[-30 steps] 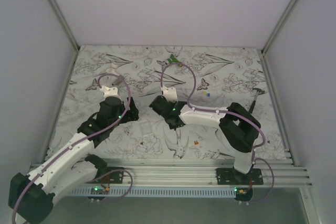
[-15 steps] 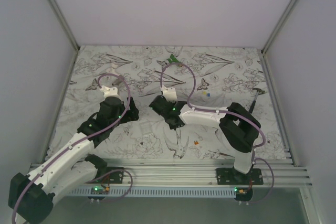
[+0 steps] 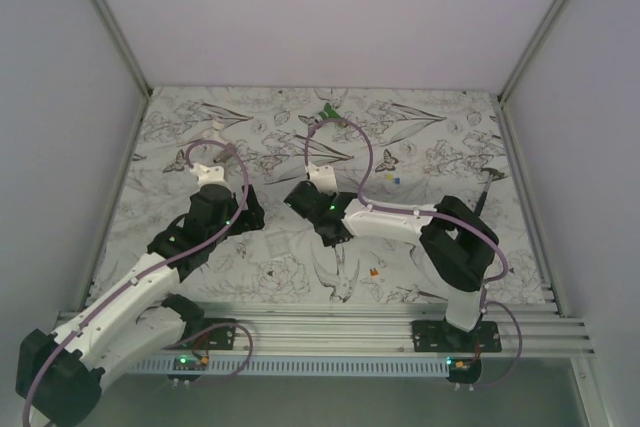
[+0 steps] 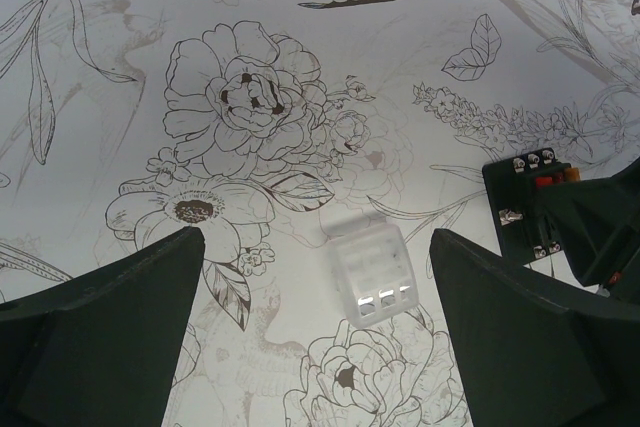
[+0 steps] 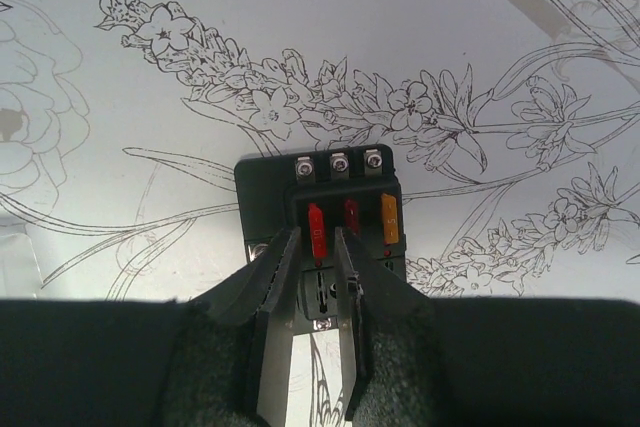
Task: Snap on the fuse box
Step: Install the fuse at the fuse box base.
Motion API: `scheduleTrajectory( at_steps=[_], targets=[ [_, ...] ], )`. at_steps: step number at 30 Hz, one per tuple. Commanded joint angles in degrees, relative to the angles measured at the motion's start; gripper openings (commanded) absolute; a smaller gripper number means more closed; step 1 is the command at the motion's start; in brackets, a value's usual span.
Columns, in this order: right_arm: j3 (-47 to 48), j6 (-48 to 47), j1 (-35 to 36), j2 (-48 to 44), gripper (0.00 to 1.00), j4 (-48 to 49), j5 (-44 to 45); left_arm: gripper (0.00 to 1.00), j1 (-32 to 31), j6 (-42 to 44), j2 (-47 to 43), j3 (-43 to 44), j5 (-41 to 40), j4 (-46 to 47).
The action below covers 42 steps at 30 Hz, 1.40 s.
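Between the tips of your right gripper (image 5: 313,247) sits a red fuse (image 5: 317,230) in the fuse box (image 5: 318,182), standing upright just beneath them. Those jaws have eased from nearly shut to a narrow gap, gripping nothing: the fuse looks released. Neither arm has otherwise shifted. Your left gripper (image 4: 315,247) hangs wide open above the clear cover (image 4: 375,272), probably next.

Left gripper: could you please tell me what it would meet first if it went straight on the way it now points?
The left gripper would probably meet the clear plastic cover lying between its open jaws; depth is unclear.
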Motion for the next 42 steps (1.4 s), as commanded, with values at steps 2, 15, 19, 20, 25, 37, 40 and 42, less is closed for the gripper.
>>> scheduleTrajectory(
  at_steps=[2,15,19,20,25,37,40,42],
  targets=[
    [1.89,-1.07,-0.81,-2.28,0.26,-0.16,1.44,1.0,0.35,-0.36,-0.37,0.14,0.48,-1.27],
    [1.9,-2.23,-2.28,-0.54,0.17,0.11,-2.57,1.0,0.35,-0.36,0.15,0.31,0.57,-1.23],
    [1.39,-1.79,-2.75,-0.44,0.1,-0.17,-4.14,1.0,0.35,-0.28,0.07,0.31,0.66,-1.2],
    [1.3,-1.41,-2.9,-0.44,0.07,-0.49,-4.46,1.0,0.33,-0.33,-0.01,0.31,0.59,-1.2],
    [0.58,0.66,-4.46,0.24,0.0,-2.94,-6.43,1.0,0.35,-0.34,-0.37,0.23,0.66,-1.24],
    [-2.34,1.1,-6.66,5.51,0.0,-5.54,-12.96,1.0,0.39,-0.36,-0.79,0.14,0.66,-1.34],
    [-4.37,1.01,-7.26,6.06,0.0,-5.6,-14.7,1.0,0.43,-0.36,-0.81,0.14,0.72,-1.29],
    [-5.52,1.01,-7.59,6.97,0.0,-5.62,-16.0,1.0,0.42,-0.34,-0.81,0.14,0.7,-1.35]
  ],
)
